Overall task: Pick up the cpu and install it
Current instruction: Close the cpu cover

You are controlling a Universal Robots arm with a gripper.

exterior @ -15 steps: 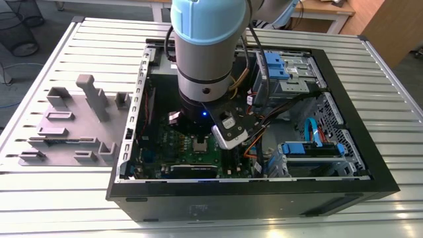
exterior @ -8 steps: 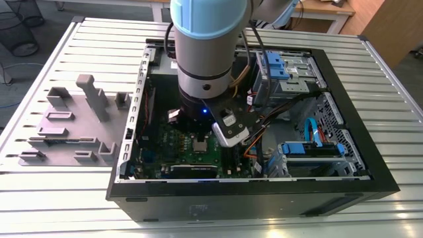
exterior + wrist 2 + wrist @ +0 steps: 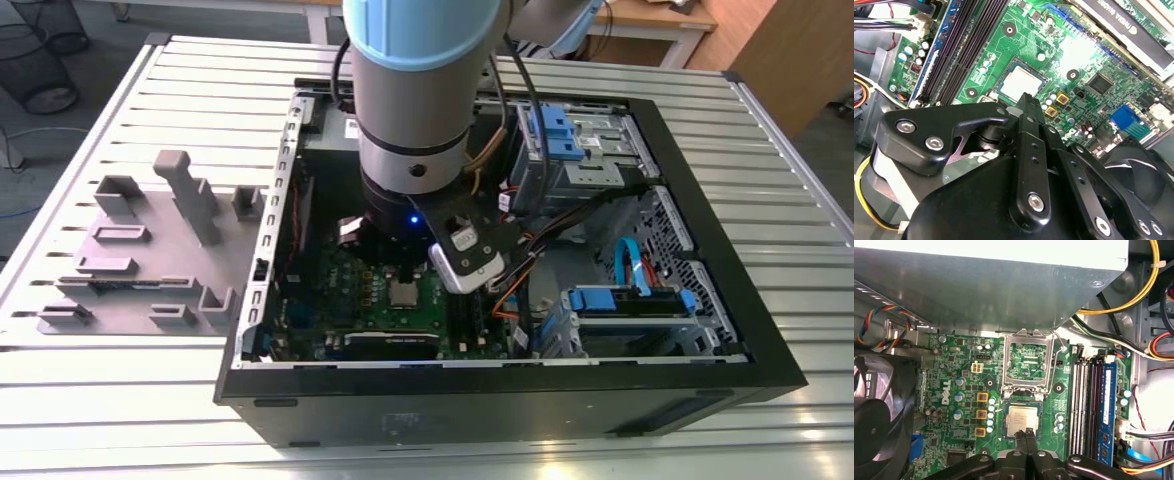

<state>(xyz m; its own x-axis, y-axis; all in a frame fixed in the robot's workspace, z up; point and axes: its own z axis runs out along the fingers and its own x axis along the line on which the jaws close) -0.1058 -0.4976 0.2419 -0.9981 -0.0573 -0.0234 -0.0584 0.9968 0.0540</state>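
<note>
The cpu (image 3: 1021, 421), a small silvery square chip, lies flat in the socket on the green motherboard (image 3: 954, 365); it also shows as the cpu (image 3: 1021, 82) and the cpu (image 3: 404, 291). The silvery socket frame (image 3: 1026, 360) stands hinged open beside it. My gripper (image 3: 1028, 432) hangs just over one edge of the chip, its two black fingers pressed together with nothing between them. In the second wrist view the gripper (image 3: 1026, 100) points down at that same edge.
The work is inside an open computer case (image 3: 747, 330) on a slatted table. A black fan (image 3: 879, 410), memory slots (image 3: 1089, 405), the grey power-supply box (image 3: 994, 285) and loose cables (image 3: 1134, 295) surround the socket. Lilac-grey holder blocks (image 3: 147, 250) stand at the exterior view's left.
</note>
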